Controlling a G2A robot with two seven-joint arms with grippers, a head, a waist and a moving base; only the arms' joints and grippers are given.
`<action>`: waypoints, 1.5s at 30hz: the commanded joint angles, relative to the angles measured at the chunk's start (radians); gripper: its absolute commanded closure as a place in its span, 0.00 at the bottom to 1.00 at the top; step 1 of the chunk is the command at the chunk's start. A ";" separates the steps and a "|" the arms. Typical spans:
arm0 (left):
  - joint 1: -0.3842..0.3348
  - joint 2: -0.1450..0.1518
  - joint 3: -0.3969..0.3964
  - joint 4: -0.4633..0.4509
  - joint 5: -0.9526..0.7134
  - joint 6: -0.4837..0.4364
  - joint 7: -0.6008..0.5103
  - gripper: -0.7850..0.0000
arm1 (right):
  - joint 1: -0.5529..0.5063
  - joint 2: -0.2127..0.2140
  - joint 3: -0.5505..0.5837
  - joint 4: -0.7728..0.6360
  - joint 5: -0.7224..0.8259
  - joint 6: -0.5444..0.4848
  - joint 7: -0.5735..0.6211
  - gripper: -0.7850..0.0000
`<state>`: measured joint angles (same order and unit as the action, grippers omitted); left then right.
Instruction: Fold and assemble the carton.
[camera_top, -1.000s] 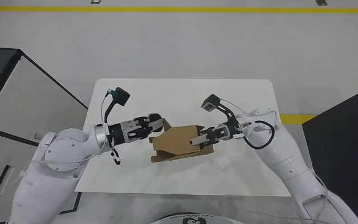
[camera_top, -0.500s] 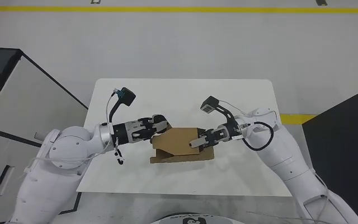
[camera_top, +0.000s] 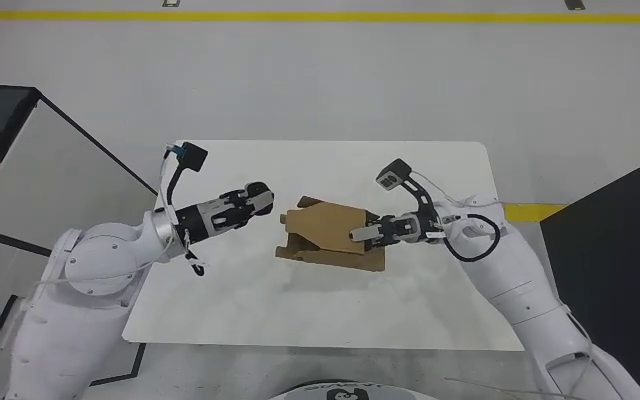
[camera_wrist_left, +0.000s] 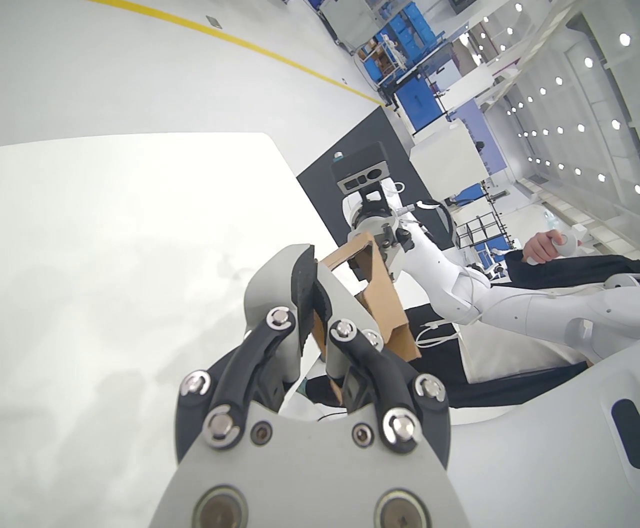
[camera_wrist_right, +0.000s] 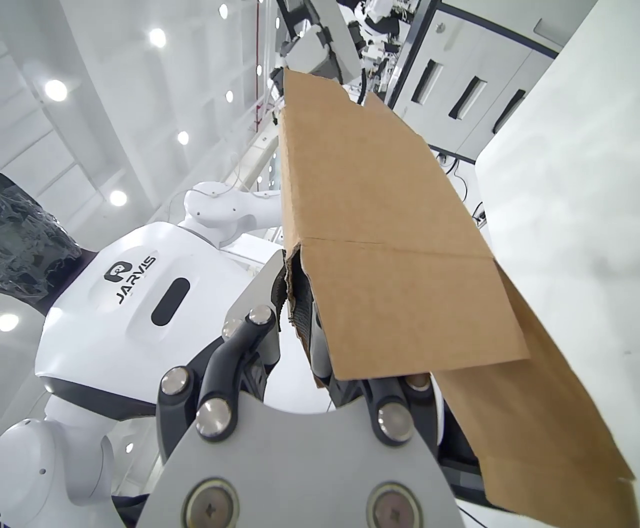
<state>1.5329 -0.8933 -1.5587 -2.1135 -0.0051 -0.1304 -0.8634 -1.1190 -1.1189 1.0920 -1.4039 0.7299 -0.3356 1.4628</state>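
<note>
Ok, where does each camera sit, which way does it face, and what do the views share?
Top view: above the arms, looking down at the table; both arms show, the left gripper off the carton, the right gripper on it.
Left wrist view: on the left wrist, facing past its own fingers across the table to the carton and the right arm.
Right wrist view: on the right wrist, facing along its own fingers, shut on the carton.
Shared: all three show the carton.
</note>
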 joint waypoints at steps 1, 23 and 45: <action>0.011 0.001 -0.005 -0.005 0.000 0.001 -0.005 1.00 | -0.005 0.001 0.007 -0.004 0.006 -0.009 -0.005 1.00; 0.014 -0.001 0.043 -0.028 -0.004 -0.017 -0.032 1.00 | -0.012 -0.002 0.001 -0.029 -0.043 0.005 -0.093 1.00; -0.029 -0.005 0.125 -0.038 0.007 -0.029 -0.053 1.00 | 0.018 -0.011 -0.064 0.014 -0.130 0.110 -0.150 1.00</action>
<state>1.5067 -0.8979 -1.4417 -2.1506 -0.0009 -0.1598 -0.9157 -1.1034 -1.1290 1.0309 -1.3923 0.6040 -0.2262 1.3126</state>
